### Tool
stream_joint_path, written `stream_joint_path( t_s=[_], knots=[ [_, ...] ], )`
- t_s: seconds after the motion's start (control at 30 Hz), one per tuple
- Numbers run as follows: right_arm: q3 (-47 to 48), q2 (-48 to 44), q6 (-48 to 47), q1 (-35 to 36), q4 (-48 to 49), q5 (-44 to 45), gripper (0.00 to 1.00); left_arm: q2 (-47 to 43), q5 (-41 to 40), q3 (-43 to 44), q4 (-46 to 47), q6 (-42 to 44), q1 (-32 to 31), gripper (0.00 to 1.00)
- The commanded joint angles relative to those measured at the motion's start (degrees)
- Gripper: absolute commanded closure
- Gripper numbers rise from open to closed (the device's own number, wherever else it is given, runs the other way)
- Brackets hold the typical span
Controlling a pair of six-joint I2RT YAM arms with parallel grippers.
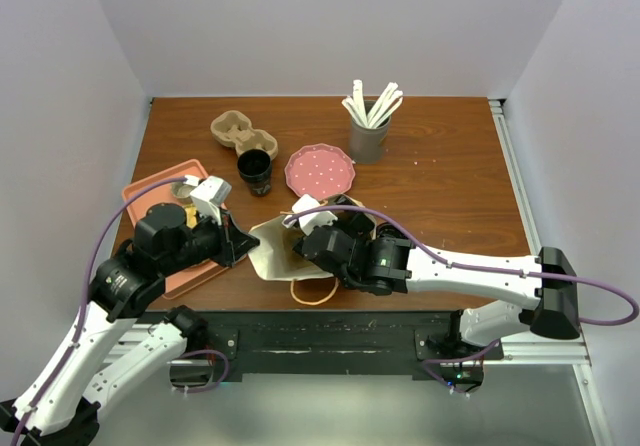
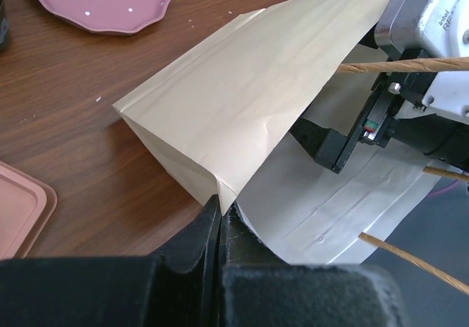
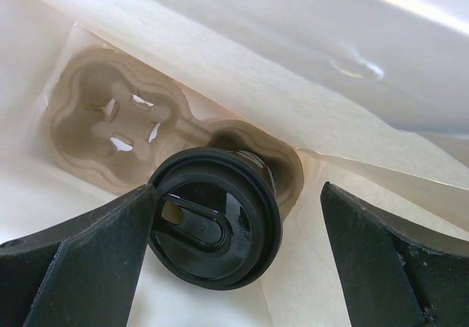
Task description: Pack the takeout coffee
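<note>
Loading a tan paper bag with a lidded black coffee cup; by judgement the cup is down, and next comes drawing the right gripper straight out through the mouth, clear of the paper wall and the twine handle.

Holding the bag's mouth open with the left gripper, pinched tight on a rim corner. Lying on the bag's floor, a moulded brown pulp carrier, long axis upper left to lower right in the right wrist view, far socket empty. Seated in the near socket, the cup, axis along the bag's depth, lid toward the mouth. Spread wide either side of the lid, the right fingers, gripping nothing.
</note>
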Motion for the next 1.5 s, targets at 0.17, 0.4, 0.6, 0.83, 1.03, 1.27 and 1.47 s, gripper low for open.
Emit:
stream_joint_path(
  t_s=[0.17, 0.4, 0.6, 0.83, 1.03, 1.27, 1.47],
  knots=[
    [1.30, -3.22, 2.99, -0.87, 2.25, -2.19, 0.01, 1.27, -4.22, 3.59, -3.34, 3.61, 0.10, 1.00],
    [1.39, -3.75, 4.84, -0.87, 1.81, -4.57, 0.02, 1.80, -5.19, 5.08, -4.57, 3.78, 0.10, 1.00],
    [1.65, -4.36, 4.58, -0.96, 2.34, -6.06, 0.02, 2.15, -5.63, 5.52, -4.84, 4.22, 0.10, 1.00],
    [1.12, -5.42, 4.84, -0.96, 3.57, -8.69, 0.07, 2.85, -6.69, 6.13, -5.28, 5.19, 0.19, 1.00],
    [3.85, -5.24, 4.49, -0.87, 3.31, -9.75, 0.08, 3.11, -5.46, 6.66, -5.63, 4.49, 0.19, 1.00],
    [5.52, -5.59, 5.72, -0.87, 5.85, -13.52, 0.10, 4.17, -5.72, 8.16, -8.17, 5.45, 0.10, 1.00],
    [6.57, -4.89, 7.48, -0.87, 6.30, -16.25, 0.10, 5.57, -5.72, 10.44, -10.20, 5.37, 0.19, 1.00]
  ],
)
